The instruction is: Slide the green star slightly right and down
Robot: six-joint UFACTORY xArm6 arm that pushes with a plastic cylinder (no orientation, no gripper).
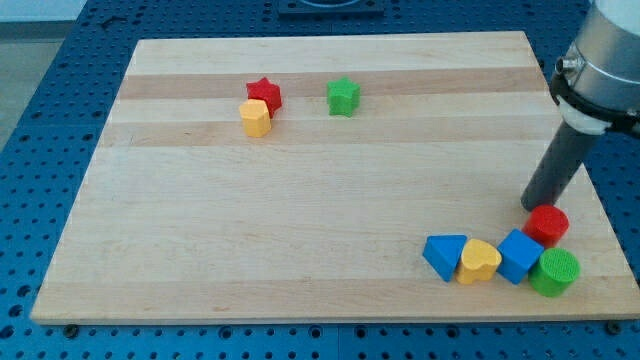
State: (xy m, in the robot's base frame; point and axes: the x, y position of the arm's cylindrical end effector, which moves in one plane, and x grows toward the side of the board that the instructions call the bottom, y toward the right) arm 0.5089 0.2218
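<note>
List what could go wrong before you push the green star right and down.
My tip sits at the view's lower right beside the red cylinder, far from the green star. Leaving carelessly could scatter that cluster. Approaching from the star's upper left could also clip the red star nearby.

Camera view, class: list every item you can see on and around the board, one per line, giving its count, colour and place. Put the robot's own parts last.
green star: 1, green, upper middle of the board, standing alone
red star: 1, red, left of the green star
yellow block: 1, yellow, touching the red star's lower left
blue triangle: 1, blue, left end of the bottom-right cluster
yellow heart: 1, yellow, between the two blue blocks
blue block: 1, blue, right of the heart
green cylinder: 1, green, cluster's right end
red cylinder: 1, red, top of the cluster
wooden board: 1, pale wood, on a blue perforated table
my tip: 1, dark rod, just above-left of the red cylinder, far from the green star
</note>
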